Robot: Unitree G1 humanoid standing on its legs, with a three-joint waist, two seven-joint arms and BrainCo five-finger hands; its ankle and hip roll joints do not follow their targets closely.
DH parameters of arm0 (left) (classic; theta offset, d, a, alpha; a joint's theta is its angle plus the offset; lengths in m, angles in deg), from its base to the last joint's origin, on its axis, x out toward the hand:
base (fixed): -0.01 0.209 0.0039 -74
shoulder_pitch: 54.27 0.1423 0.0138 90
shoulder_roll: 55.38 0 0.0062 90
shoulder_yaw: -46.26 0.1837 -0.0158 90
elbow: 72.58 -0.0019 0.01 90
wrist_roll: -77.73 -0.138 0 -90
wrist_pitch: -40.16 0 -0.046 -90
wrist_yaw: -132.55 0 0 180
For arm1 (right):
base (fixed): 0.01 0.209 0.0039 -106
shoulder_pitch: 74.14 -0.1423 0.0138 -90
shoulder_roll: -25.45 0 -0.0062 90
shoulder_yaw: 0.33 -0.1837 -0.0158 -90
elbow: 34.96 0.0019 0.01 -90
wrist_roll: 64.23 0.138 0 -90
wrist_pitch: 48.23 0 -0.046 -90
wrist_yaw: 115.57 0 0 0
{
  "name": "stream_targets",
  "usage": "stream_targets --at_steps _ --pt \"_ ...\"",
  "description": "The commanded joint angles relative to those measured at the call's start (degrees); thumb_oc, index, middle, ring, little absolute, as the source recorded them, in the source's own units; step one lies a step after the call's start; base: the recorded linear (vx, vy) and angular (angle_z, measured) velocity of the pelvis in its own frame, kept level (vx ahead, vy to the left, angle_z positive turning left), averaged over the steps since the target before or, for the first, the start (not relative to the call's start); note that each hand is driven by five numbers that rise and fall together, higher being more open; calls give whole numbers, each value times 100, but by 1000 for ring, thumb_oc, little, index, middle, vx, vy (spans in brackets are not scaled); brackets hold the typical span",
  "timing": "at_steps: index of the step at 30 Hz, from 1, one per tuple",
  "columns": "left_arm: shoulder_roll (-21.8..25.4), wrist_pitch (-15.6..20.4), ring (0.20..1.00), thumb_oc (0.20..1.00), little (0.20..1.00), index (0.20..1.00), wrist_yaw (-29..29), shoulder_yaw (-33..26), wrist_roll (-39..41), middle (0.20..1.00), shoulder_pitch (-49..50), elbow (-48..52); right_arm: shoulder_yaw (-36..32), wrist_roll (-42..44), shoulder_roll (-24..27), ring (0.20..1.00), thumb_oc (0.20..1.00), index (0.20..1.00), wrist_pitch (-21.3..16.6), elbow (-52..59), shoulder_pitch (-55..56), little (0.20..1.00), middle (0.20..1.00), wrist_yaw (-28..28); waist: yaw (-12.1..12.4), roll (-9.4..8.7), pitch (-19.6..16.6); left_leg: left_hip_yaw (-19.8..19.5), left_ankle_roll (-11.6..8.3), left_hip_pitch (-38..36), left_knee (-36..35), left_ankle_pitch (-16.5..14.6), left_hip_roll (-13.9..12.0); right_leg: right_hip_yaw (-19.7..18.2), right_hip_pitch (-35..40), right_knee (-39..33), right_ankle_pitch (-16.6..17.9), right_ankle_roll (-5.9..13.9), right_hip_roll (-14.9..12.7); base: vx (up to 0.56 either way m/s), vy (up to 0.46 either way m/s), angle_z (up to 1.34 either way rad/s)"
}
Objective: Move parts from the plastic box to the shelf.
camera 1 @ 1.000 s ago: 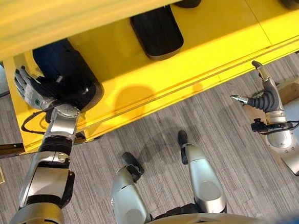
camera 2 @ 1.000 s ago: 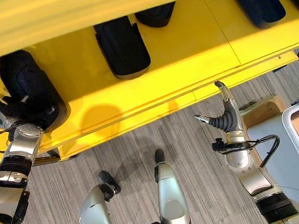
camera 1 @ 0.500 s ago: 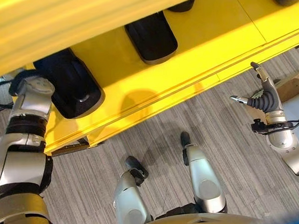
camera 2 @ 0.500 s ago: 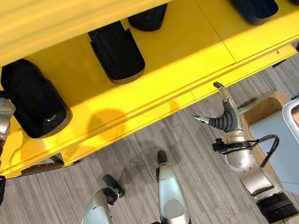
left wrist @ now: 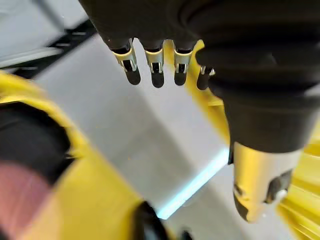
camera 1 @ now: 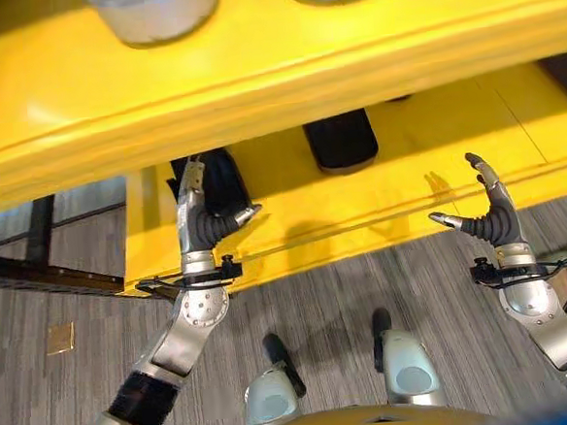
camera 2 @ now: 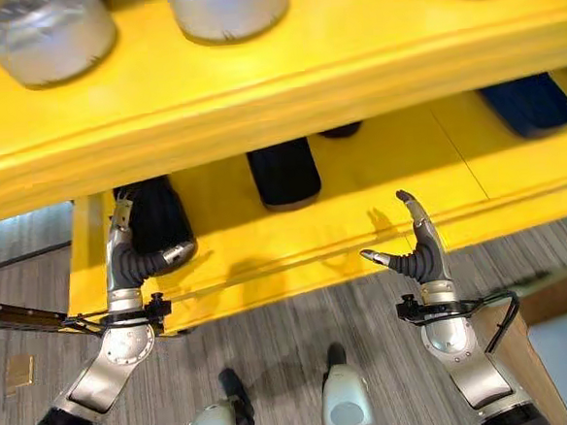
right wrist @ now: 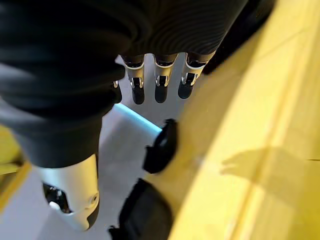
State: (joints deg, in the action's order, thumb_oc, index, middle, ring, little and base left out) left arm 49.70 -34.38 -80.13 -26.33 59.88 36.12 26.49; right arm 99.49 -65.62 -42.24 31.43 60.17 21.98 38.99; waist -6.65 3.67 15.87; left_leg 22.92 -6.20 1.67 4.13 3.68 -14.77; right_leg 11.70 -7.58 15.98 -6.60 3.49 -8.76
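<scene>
Left eye view: nearest lies the grey carpet floor (camera 1: 72,383), and both arms rise from it toward the yellow shelf (camera 1: 380,196); the left hand (camera 1: 198,218) stands upright at the shelf's front left corner, fingers straight, thumb spread to the side, holding nothing; in the left wrist view its fingers (left wrist: 156,60) hang straight and bare, thumb apart from them; the right hand (camera 1: 486,210) is raised just before the shelf's front edge on the right, fingers extended, thumb out, likewise empty; the right wrist view shows its fingers (right wrist: 161,75) straight with no part between them and the thumb. Farther back, on the lower shelf board, a dark part (camera 1: 218,183) rests at the left end, just behind the left hand; whether the fingers touch it cannot be told; a second dark part (camera 1: 342,140) lies near the board's middle, and a third dark part (camera 2: 534,103) lies toward the right end. Farthest, on the upper shelf level (camera 2: 255,88), stand three silver-grey canisters (camera 2: 228,7) in a row.
</scene>
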Motion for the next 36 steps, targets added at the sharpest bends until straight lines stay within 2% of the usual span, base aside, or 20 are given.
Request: stream_targets --at_steps 1,3,5,6,8,9,11,13,15,17,19,23,25,28,32,34,36 --pt "686 1264 1000 1000 1000 1000 874 80 -327 1000 -880 -194 -19 -49 5 1000 1000 1000 -343 2 -160 1000 1000 -238 -212 -335 89 -141 -32 248 500 -213 -192 237 473 -257 -52 309 -398 -5 -52 13" --pt "907 1490 1000 1000 1000 1000 1058 381 -221 1000 -849 -38 113 -65 125 1000 1000 1000 -473 -183 -175 1000 1000 -421 -233 -304 -108 -98 -64 18 345 -191 -209 258 596 -288 -61 307 -379 2 -53 4" --pt "934 1474 1000 1000 1000 1000 1271 492 -75 1000 -824 35 152 -27 156 1000 1000 1000 -476 -226 -161 1000 1000 -485 -226 -300 -167 -107 -61 -74 293 -208 -187 252 644 -290 -71 313 -365 -19 -40 3" --pt "932 1332 1000 1000 1000 1000 1410 549 -9 1000 -789 22 188 -24 172 1000 1000 1000 -515 -281 -169 1000 1000 -520 -214 -306 -182 -114 -66 -114 267 -214 -176 258 671 -301 -72 321 -359 -36 -45 5" --pt "1022 972 1000 1000 1000 1000 1383 762 -464 1000 -744 -236 286 -13 139 1000 1000 1000 -585 -416 -235 1000 1000 -550 -206 -330 -216 -128 -53 -208 208 -223 -151 248 717 -304 -71 340 -333 -25 -40 5" --pt "1059 772 1000 1000 1000 1000 1533 902 -344 1000 -788 -446 364 -9 126 1000 1000 1000 -589 -445 -278 1000 1000 -574 -217 -347 -219 -126 -40 -251 175 -229 -143 224 721 -289 -81 347 -319 0 0 0" --pt "1046 627 1000 1000 1000 1000 1861 1064 -489 1000 -792 -636 399 -27 91 1000 1000 1000 -642 -536 -318 1000 1000 -578 -225 -361 -224 -109 -34 -287 144 -221 -141 209 728 -314 -60 363 -307 0 0 0" --pt "1051 239 1000 1000 1000 1000 2071 1265 -476 1000 -864 -839 466 -36 84 1000 1000 1000 -660 -598 -391 1000 1000 -587 -244 -373 -217 -93 -34 -323 111 -206 -139 197 733 -328 -37 383 -298 0 0 0" --pt "998 176 1000 1000 1000 1000 2118 1484 -718 1000 -993 -1120 535 -56 67 1000 1000 1000 -675 -639 -445 1000 1000 -647 -266 -392 -199 -73 -25 -323 120 -210 -146 172 715 -327 -27 389 -285 0 0 0" --pt "993 37 1000 1000 1000 1000 2100 1616 -815 1000 -999 -1240 540 -42 78 1000 1000 1000 -723 -694 -468 1000 1000 -659 -281 -410 -190 -56 -28 -314 145 -217 -153 157 700 -329 -17 397 -280 0 0 0" --pt "906 -228 1000 1000 1000 1000 2128 1698 -508 1000 -966 -1539 563 -21 85 1000 1000 1000 -701 -702 -499 1000 1000 -680 -285 -439 -145 -35 -18 -310 174 -236 -152 146 673 -303 -13 406 -274 -7 -26 -4" --pt "774 -522 1000 1000 1000 1000 1765 1685 -808 1000 -843 -1967 555 -90 65 1000 1000 1000 -700 -722 -502 1000 1000 -666 -287 -466 -77 -4 -2 -281 220 -257 -155 104 624 -243 -32 392 -259 1 -3 -2" --pt "767 -554 1000 1000 1000 1000 1601 1688 -1189 1000 -865 -2155 525 -97 63 1000 1000 1000 -755 -770 -520 1000 1000 -657 -298 -485 -42 9 1 -245 252 -270 -160 76 576 -205 -48 383 -243 0 0 0" --pt "761 -437 1000 1000 1000 1000 1461 1638 -1042 1000 -907 -2338 519 -93 84 1000 1000 1000 -799 -818 -578 1000 1000 -699 -289 -513 30 11 1 -188 297 -276 -175 61 509 -178 -50 373 -225 0 0 0" --pt "792 -608 1000 1000 1000 1000 1448 1563 -1117 1000 -806 -2373 426 -111 93 1000 1000 1000 -802 -817 -557 1000 1000 -674 -294 -515 92 12 3 -136 334 -283 -157 33 462 -178 -42 356 -195 0 0 0" --pt "796 -856 1000 1000 1000 1000 1403 1507 -1315 1000 -744 -2444 336 -118 99 1000 1000 1000 -802 -769 -493 1000 1000 -662 -308 -514 127 25 18 -92 352 -293 -131 26 416 -160 -46 355 -189 0 0 0" --pt "805 -950 1000 1000 1000 1000 1249 1487 -1377 1000 -727 -2582 274 -80 118 1000 1000 1000 -807 -757 -457 1000 1000 -666 -322 -515 158 42 33 -62 370 -304 -106 20 375 -125 -58 354 -185 0 0 0"
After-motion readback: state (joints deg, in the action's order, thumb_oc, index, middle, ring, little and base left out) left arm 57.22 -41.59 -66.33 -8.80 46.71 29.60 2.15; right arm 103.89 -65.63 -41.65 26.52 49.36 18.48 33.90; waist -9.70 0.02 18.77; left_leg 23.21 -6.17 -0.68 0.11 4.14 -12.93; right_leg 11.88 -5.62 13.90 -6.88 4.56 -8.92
